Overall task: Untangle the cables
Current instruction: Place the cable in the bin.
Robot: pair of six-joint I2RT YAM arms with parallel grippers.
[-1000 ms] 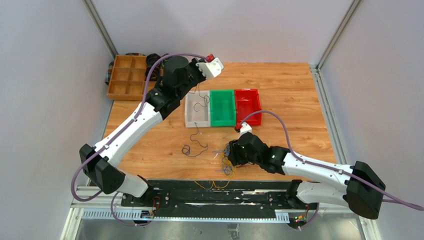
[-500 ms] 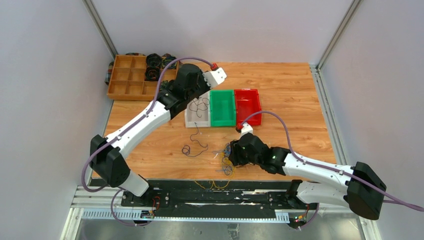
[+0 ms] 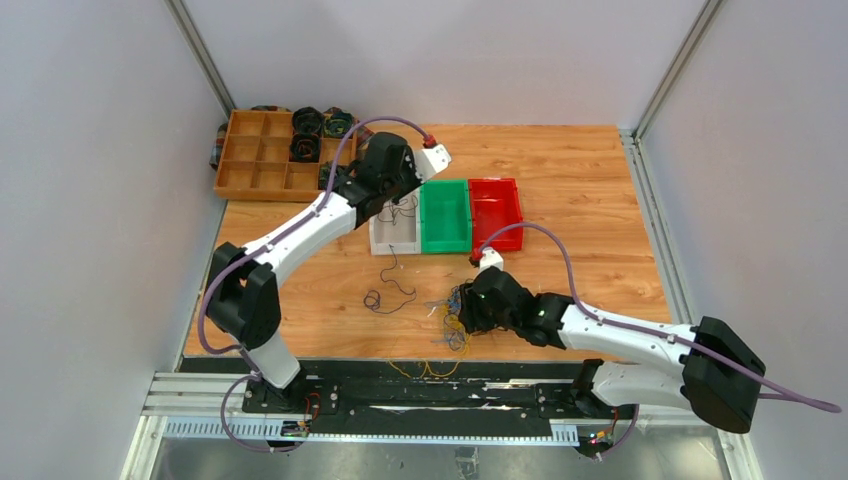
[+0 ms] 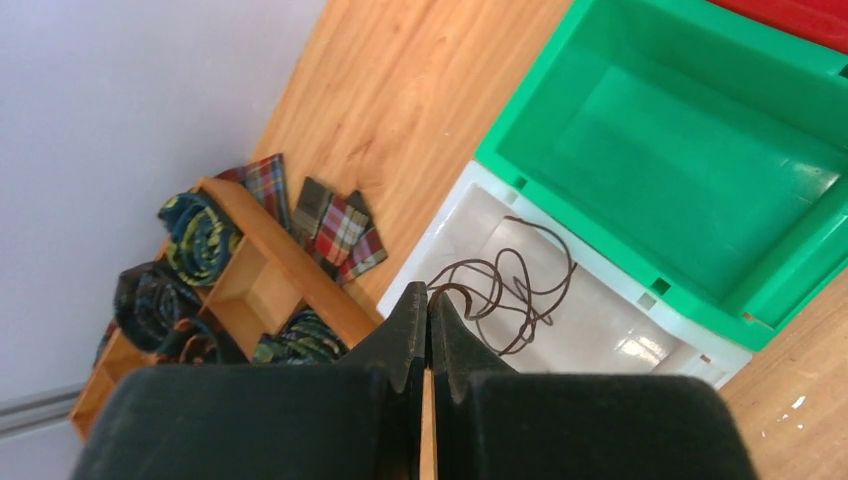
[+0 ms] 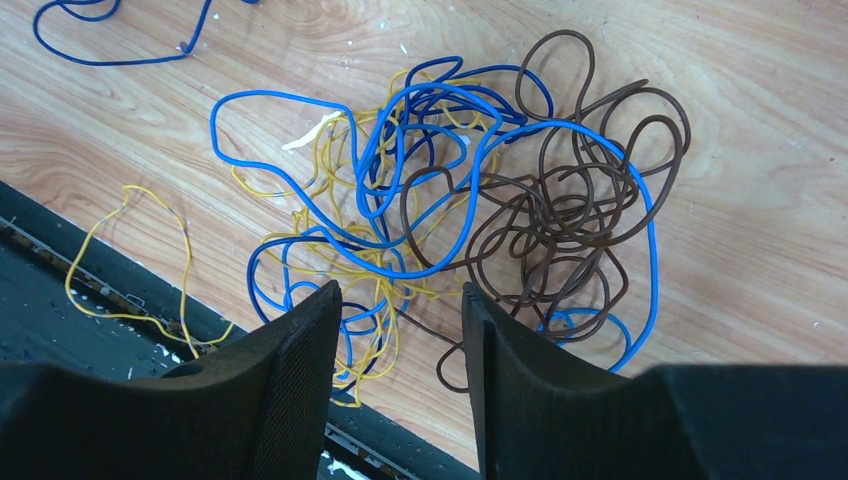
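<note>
The cable tangle [image 5: 450,200] is found at twelve o'clock of the spread, empty right fingers [image 5: 300,370], the nearer pair. The left fingers [image 4: 405,330] are clenched, seemingly on a brown cable [image 4: 520,290].

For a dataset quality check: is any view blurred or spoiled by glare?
Left wrist view: sharp, mild glare inside the glossy white plastic bin. Right wrist view: the tangled blue, yellow and brown cables are sharp. Top external view: even light, no hard shadows.

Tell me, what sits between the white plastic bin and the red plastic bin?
An empty green plastic bin, flanked closely by the white plastic bin and red plastic bin; the top view shows it.
</note>
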